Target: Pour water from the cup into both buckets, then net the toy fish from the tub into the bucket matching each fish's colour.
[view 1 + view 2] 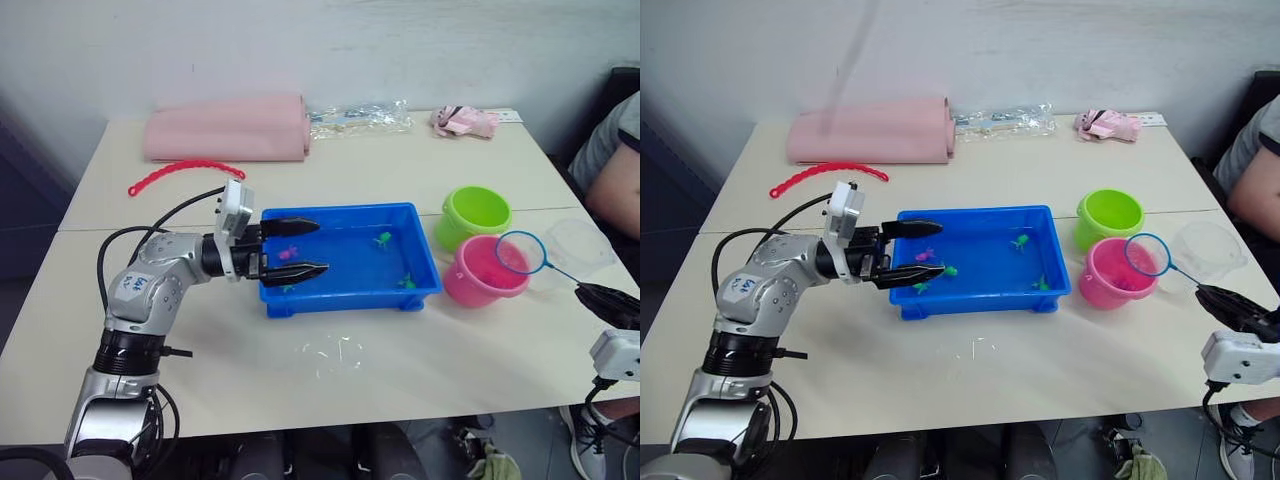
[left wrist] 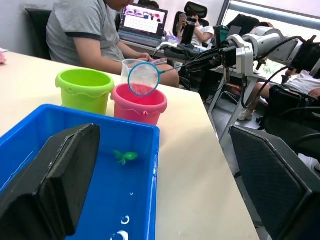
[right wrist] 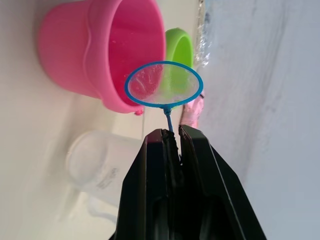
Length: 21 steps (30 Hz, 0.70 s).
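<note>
The right gripper (image 3: 172,137) pinches the net (image 1: 521,253) by its handle, hoop over the pink bucket (image 1: 478,276). The left gripper (image 1: 305,247) gapes empty over the tub (image 1: 420,245); the bucket's inside is visible.

Head stereo pair, two wrist close-ups

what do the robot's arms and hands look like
The left arm has silver-grey rounded shells with black joint rings, a small blue marking and loose black cables. Its left hand has two black tapered fingers behind a white wrist block. The right hand is black too, on a white block.
</note>
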Available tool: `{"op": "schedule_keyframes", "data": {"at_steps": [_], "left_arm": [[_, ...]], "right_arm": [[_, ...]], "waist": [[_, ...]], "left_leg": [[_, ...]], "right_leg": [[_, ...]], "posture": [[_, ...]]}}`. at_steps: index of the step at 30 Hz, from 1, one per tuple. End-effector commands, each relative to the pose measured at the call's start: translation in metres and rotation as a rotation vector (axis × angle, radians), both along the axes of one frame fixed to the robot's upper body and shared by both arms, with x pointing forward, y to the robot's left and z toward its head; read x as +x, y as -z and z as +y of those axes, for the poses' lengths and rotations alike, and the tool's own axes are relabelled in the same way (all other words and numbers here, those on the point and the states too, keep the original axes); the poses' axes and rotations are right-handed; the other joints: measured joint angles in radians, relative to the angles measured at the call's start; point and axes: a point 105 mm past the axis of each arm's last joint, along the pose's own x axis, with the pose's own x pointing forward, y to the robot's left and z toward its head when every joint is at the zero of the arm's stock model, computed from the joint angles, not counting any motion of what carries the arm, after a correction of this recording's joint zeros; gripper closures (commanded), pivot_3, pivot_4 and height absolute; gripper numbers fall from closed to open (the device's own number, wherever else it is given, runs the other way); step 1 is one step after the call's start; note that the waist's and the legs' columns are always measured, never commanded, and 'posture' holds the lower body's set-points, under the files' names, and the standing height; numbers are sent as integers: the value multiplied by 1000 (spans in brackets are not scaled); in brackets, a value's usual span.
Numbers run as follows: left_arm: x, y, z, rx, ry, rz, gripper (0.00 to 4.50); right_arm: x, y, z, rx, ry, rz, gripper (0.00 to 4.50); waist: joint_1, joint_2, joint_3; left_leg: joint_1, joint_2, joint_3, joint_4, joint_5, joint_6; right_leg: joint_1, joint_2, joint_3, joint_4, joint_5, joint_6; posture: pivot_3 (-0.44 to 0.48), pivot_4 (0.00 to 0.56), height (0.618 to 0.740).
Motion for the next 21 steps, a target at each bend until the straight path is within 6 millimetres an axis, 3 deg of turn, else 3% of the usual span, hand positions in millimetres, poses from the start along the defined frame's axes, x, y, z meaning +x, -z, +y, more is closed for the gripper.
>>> {"op": "schedule_keyframes", "data": {"at_steps": [1, 4, 5, 8, 14, 18, 21], "left_arm": [[-4, -11, 4, -3, 1, -56, 23], [-5, -9, 13, 2, -23, -65, 23], [-5, -7, 18, 1, -42, -66, 23], [-4, -1, 34, -18, -115, -72, 23], [0, 9, 81, -28, -361, -79, 23], [-5, 13, 114, -18, -508, -72, 23], [-12, 17, 125, 0, -555, -63, 23]], "right_arm": [[4, -15, 4, 43, -33, -75, 4500], [13, -30, 18, 313, -58, -98, 4500], [18, -34, 27, 486, -72, -68, 4500], [27, -35, 61, 909, -151, 156, 4500], [50, -41, 128, 1113, -249, 497, 4500], [70, -28, 167, 1056, -227, 691, 4500], [88, -14, 189, 1006, -180, 785, 4500]], "waist": [[0, 0, 0], [-2, 0, 0], [-6, 0, 0], [-17, 0, 0], [-23, 0, 0], [-23, 0, 0], [-23, 0, 0]], "left_leg": [[1, 0, 0, 0, 0, 0], [1, 0, 0, 0, 0, 0], [1, 0, 0, -1, 0, 0], [1, 2, -1, -1, 0, 0], [1, 2, -2, 0, 0, 1], [0, 3, -2, -1, -2, 1], [-2, 3, -2, -1, -2, 1]], "right_leg": [[1, 0, 0, 0, 0, 0], [1, 0, 0, 0, 0, 0], [1, 0, 0, 0, 0, 0], [1, 0, 0, 1, 0, -1], [1, -4, -1, 1, 0, -1], [0, -6, -2, 0, 0, -2], [-2, -6, -2, -1, 0, -2]], "posture": [[0, 150, 740], [0, 150, 740], [0, 150, 740], [0, 150, 740], [0, 150, 740], [0, 150, 740], [0, 150, 740]]}}
